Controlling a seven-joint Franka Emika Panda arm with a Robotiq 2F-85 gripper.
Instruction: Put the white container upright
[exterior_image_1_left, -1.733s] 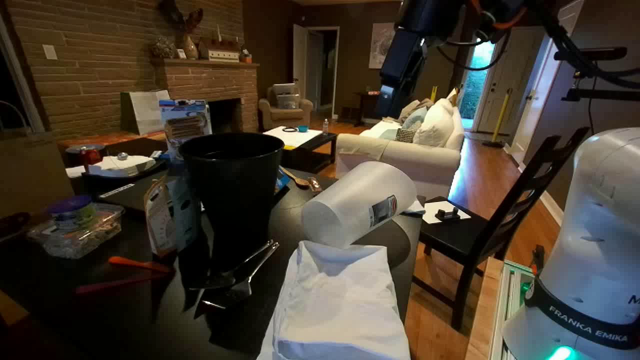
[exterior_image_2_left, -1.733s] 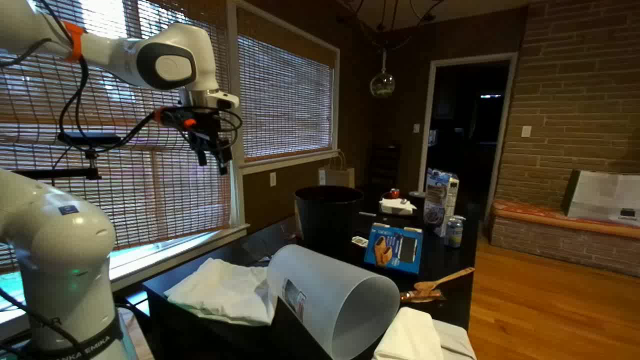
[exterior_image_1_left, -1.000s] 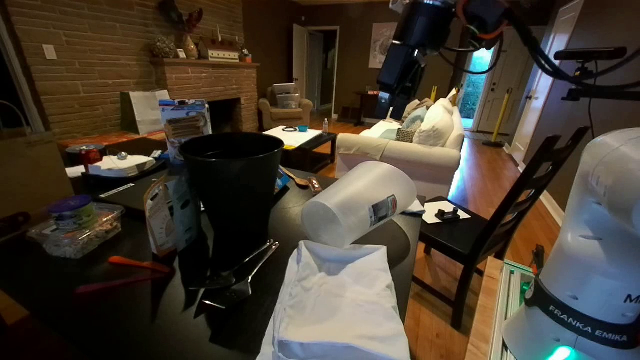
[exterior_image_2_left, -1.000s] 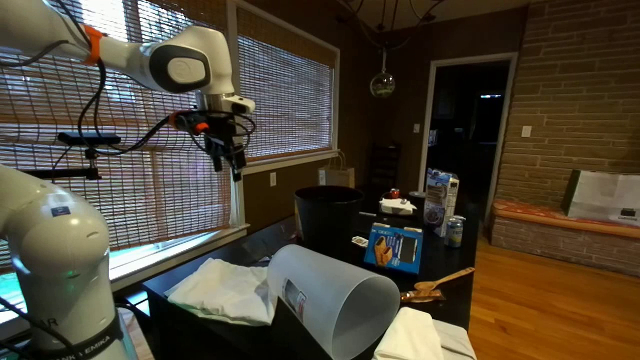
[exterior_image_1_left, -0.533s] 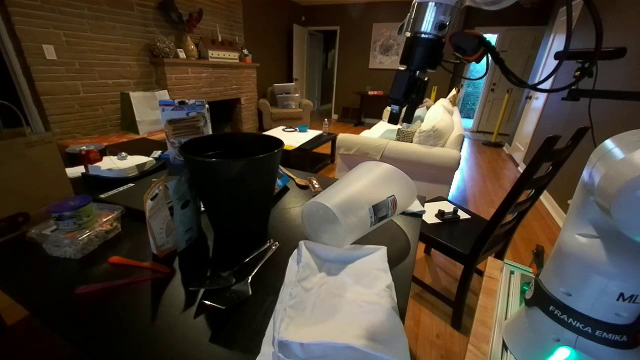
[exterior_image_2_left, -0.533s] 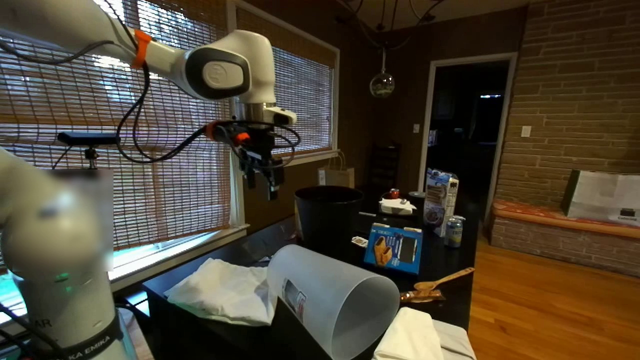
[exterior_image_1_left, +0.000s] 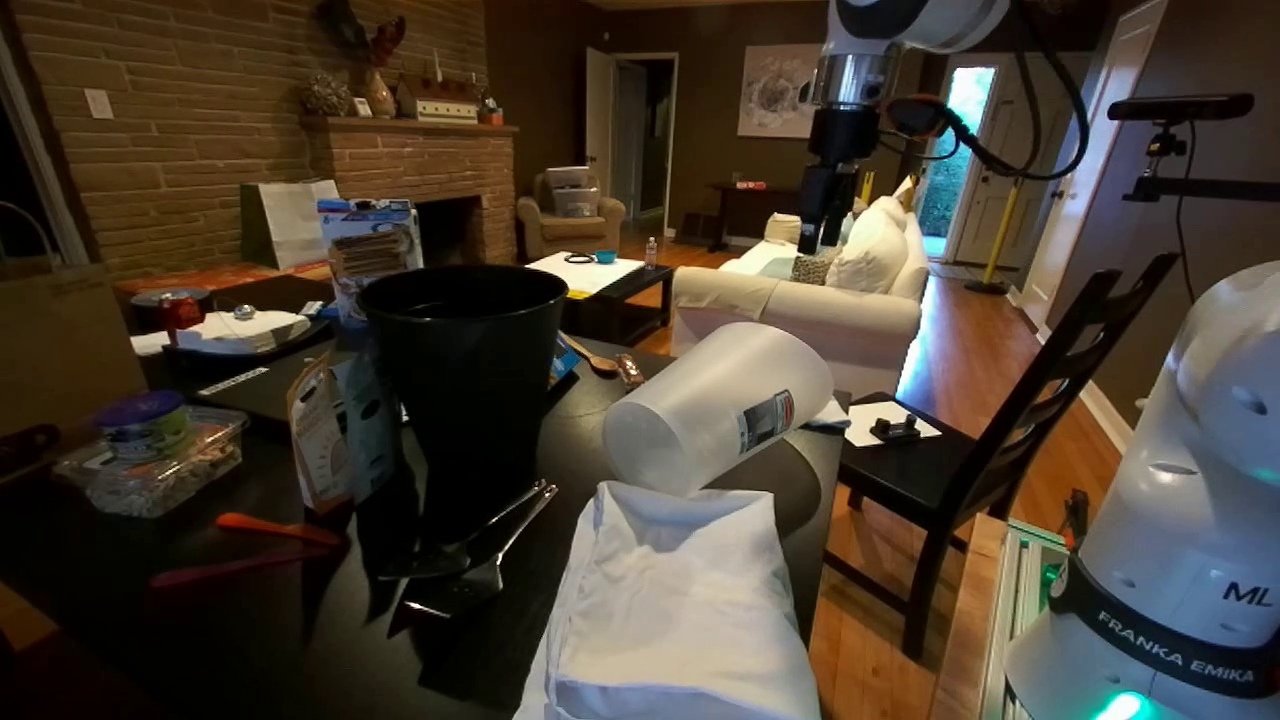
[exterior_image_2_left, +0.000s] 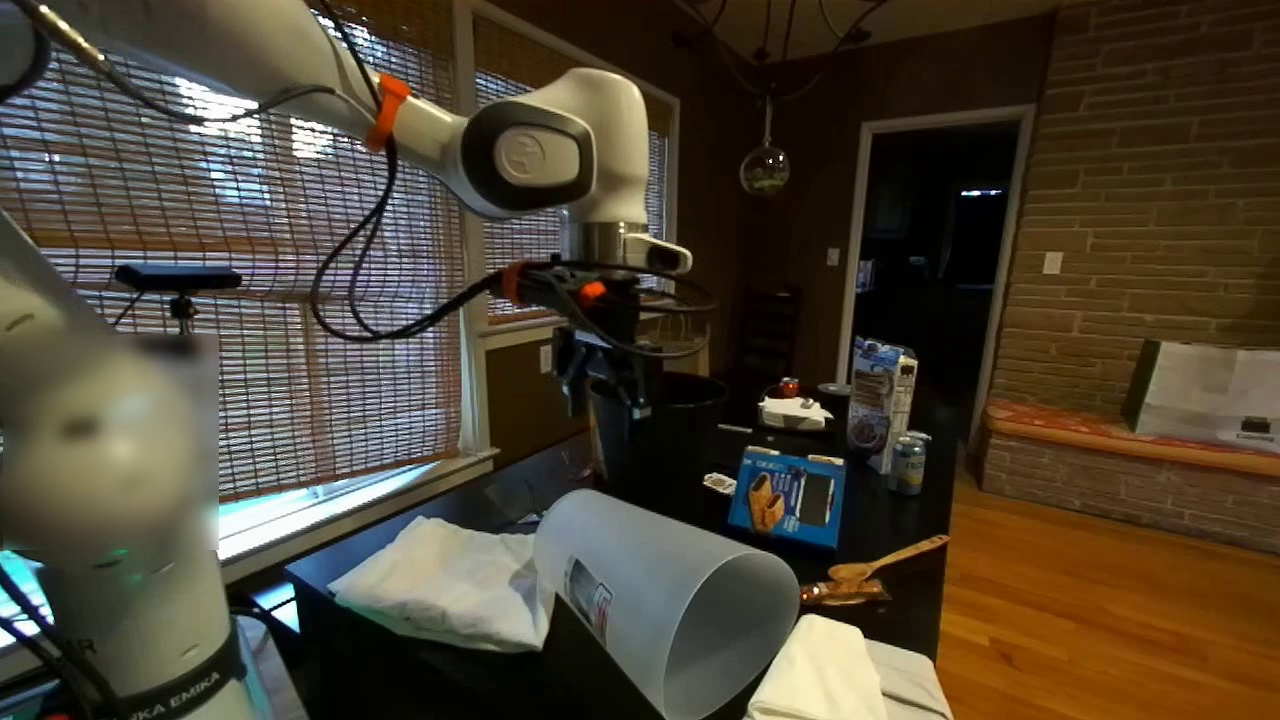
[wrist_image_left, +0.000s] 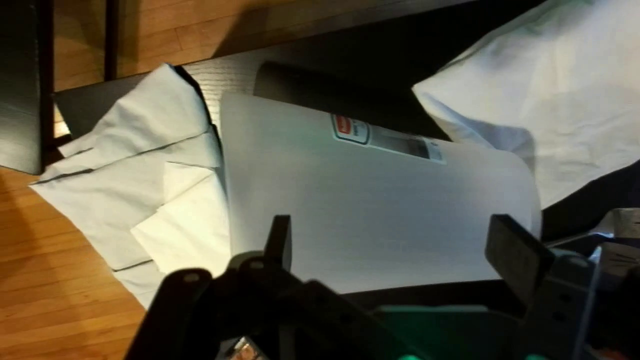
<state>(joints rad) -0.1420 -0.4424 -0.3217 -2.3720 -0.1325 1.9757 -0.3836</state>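
The white container (exterior_image_1_left: 690, 410) is a translucent tapered bin lying on its side on the dark table. In an exterior view (exterior_image_2_left: 640, 570) its wide open rim faces the near right corner. A label is on its side. My gripper (exterior_image_1_left: 820, 245) is above the container and apart from it. It also shows in an exterior view (exterior_image_2_left: 608, 405), in front of the black bin. In the wrist view the gripper (wrist_image_left: 392, 218) is open with nothing between the fingers. The container (wrist_image_left: 360, 195) lies below, its length roughly along the line between the fingertips.
The black bin (exterior_image_1_left: 465, 390) stands upright beside the container. A white cloth (exterior_image_1_left: 690, 600) lies by its narrow end, another cloth (exterior_image_2_left: 825, 670) by its rim. A blue box (exterior_image_2_left: 788, 495), a wooden spoon (exterior_image_2_left: 890, 560) and metal utensils (exterior_image_1_left: 495, 560) are on the table.
My gripper has moved out over the table, rightward and downward in an exterior view, to above the container. It now points more straight down. The container has not moved.
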